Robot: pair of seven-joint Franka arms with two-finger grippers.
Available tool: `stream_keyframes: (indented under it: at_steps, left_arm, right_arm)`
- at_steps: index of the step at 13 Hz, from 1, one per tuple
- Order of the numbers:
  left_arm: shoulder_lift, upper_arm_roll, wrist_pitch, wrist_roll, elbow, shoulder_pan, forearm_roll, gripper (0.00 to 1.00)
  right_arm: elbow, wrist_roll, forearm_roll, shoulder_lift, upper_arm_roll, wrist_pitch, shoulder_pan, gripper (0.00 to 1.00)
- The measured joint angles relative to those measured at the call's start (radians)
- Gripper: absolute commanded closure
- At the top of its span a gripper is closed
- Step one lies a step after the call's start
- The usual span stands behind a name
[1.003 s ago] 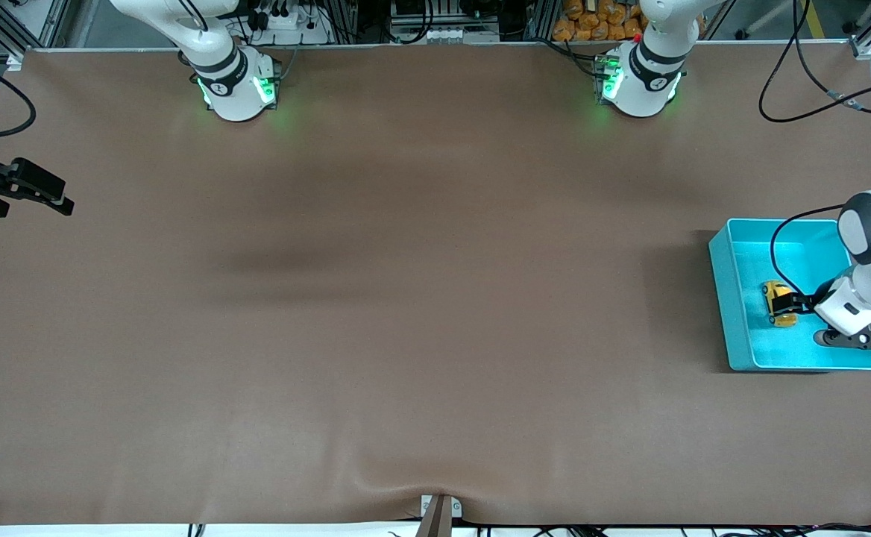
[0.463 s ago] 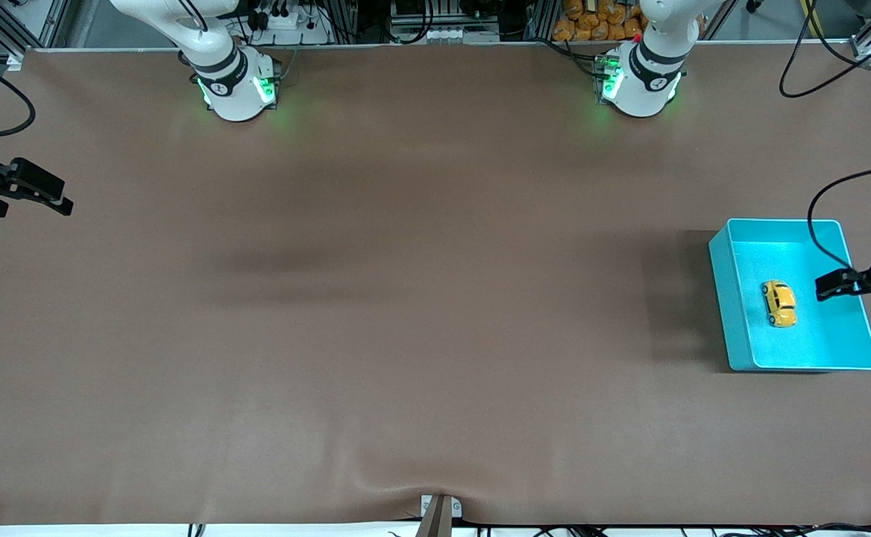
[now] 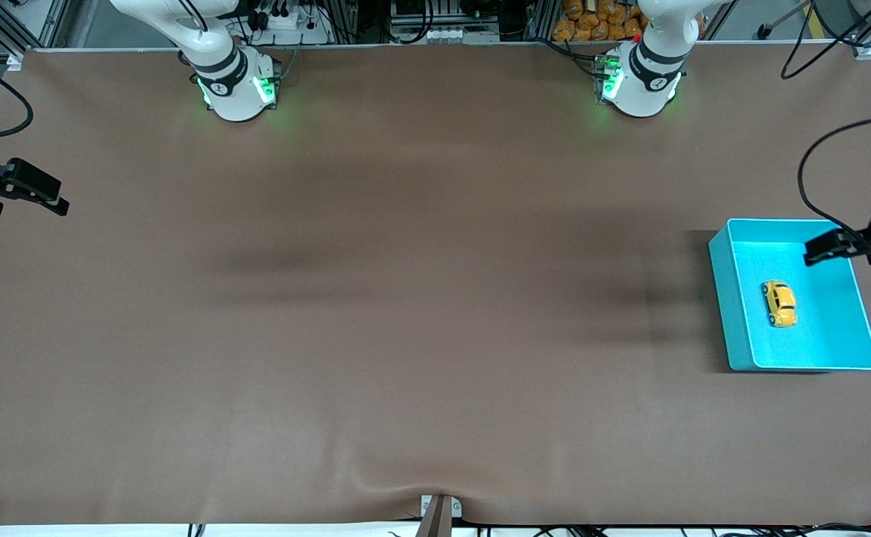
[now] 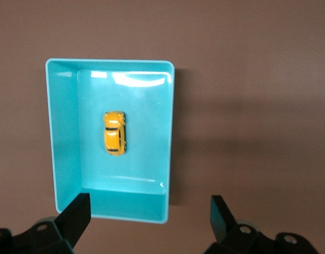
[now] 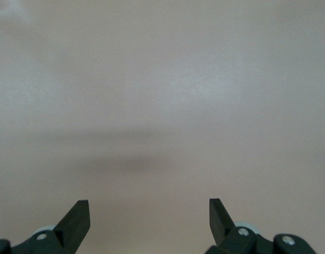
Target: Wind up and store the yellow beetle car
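The yellow beetle car [image 3: 779,303] lies on its wheels on the floor of the turquoise bin [image 3: 720,298], near the left arm's end of the table. In the left wrist view the car [image 4: 114,133] sits mid-floor in the bin [image 4: 64,132]. My left gripper [image 3: 813,255] is open and empty, up in the air over the bin's edge nearest the arm bases; it also shows in its wrist view [image 4: 150,211]. My right gripper [image 3: 61,206] is open and empty and waits over the table's edge at the right arm's end; its wrist view [image 5: 150,211] shows only bare brown table.
A black cable [image 3: 808,194] loops from the left arm above the bin's corner. A small metal bracket [image 3: 439,511] sits at the table edge nearest the camera. The brown mat [image 3: 435,298] covers the table.
My left gripper let go of the car, rose out of the bin and drew back toward the left arm's end. The car stayed in the bin. The right arm barely moved.
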Motion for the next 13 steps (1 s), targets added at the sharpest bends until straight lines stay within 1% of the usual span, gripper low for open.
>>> stream_keyframes:
  at_steps: [1, 3, 4, 5, 8, 13]
  left_arm:
    - [-0.015, 0.036, -0.043, -0.038, 0.023, -0.072, -0.005, 0.0]
    - [-0.058, 0.113, -0.128, -0.086, 0.053, -0.196, -0.054, 0.0]
    - [-0.091, 0.152, -0.176, -0.091, 0.058, -0.242, -0.075, 0.0]
    - [-0.12, 0.175, -0.213, -0.09, 0.059, -0.267, -0.083, 0.0]
    - [-0.179, 0.188, -0.257, -0.086, 0.06, -0.298, -0.087, 0.0]
    - [-0.19, 0.193, -0.304, -0.008, 0.088, -0.305, -0.087, 0.0]
  right_arm:
    - [0.0, -0.003, -0.005, 0.0, 0.0, 0.0, 0.0, 0.0]
    - [0.0, -0.004, -0.008, 0.0, 0.0, 0.0, 0.0, 0.0]
    - [0.0, -0.004, -0.008, 0.0, 0.0, 0.0, 0.0, 0.0]
    - [0.0, -0.005, -0.009, 0.0, 0.0, 0.0, 0.0, 0.0]
    - [0.0, -0.005, -0.009, 0.0, 0.001, 0.0, 0.0, 0.0]
    - [0.001, -0.005, -0.009, 0.0, 0.002, 0.0, 0.0, 0.0]
